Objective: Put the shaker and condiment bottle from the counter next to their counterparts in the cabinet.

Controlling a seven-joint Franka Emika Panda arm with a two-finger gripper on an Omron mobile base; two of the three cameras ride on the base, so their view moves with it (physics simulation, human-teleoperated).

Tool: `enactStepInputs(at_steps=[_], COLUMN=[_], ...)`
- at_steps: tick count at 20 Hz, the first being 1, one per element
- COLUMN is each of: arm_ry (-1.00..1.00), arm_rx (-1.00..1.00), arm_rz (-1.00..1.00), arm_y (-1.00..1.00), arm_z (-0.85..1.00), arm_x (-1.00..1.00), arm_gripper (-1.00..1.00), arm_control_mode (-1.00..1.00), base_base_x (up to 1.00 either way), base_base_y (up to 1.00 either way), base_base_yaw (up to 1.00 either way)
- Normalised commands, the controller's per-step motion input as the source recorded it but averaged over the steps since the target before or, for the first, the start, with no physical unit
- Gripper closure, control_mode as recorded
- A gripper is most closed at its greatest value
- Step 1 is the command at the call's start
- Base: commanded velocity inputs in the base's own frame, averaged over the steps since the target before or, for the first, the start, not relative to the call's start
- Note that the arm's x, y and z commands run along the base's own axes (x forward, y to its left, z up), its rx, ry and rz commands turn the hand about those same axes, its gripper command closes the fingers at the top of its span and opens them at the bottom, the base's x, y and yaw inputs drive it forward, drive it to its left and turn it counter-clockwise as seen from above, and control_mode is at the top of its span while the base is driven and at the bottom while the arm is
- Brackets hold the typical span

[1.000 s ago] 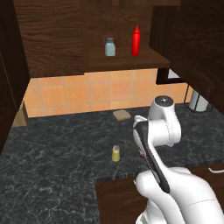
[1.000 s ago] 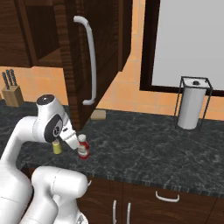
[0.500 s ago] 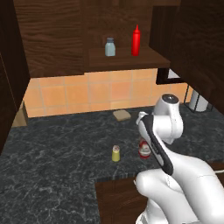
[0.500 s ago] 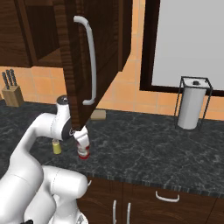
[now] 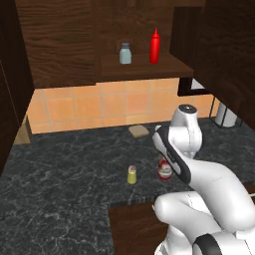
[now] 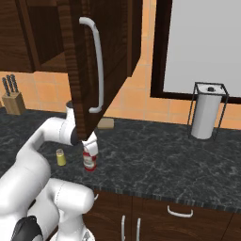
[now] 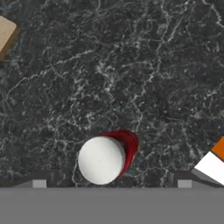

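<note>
The squat red condiment bottle (image 6: 89, 161) with its white cap (image 7: 101, 160) stands upright on the dark marbled counter (image 6: 160, 160). My gripper (image 6: 90, 147) hangs just above it, pointing down, open, its fingertips (image 7: 39, 183) spread wide to either side of the cap and touching nothing. My forearm partly covers the bottle (image 5: 164, 172) in the left base view. The yellow shaker (image 5: 132, 175) stands a short way to the bottle's left, also seen as shaker (image 6: 60, 157). On the cabinet shelf (image 5: 144, 67) stand the counterparts: a grey-blue shaker (image 5: 125, 54) and a slim red squeeze bottle (image 5: 155, 46).
The open cabinet door (image 6: 96, 61) hangs right over my hand. A tan block (image 5: 139, 131) lies near the tiled backsplash. A paper towel holder (image 6: 205, 116) stands at the right, a knife block (image 6: 12, 100) at the far left.
My arm has swung right and the hand has moved across to above the condiment bottle. The jaws stayed open; the bottle and shaker have not moved.
</note>
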Motion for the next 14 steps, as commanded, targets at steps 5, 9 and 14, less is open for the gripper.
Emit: enactStepInputs(at_steps=[5, 9, 14], arm_ry=[0.0, 0.0, 0.0], arm_rx=[0.02, 0.01, 0.0], arm_rz=[0.0, 0.0, 0.0], arm_y=[0.0, 0.0, 0.0], arm_z=[-0.33, -0.27, -0.24], arm_x=[0.0, 0.0, 0.0], arm_gripper=[-1.0, -1.0, -1.0], arm_control_mode=[-1.0, -1.0, -1.0], base_base_x=[0.0, 0.0, 0.0], base_base_y=[0.0, 0.0, 0.0], base_base_yaw=[0.0, 0.0, 0.0])
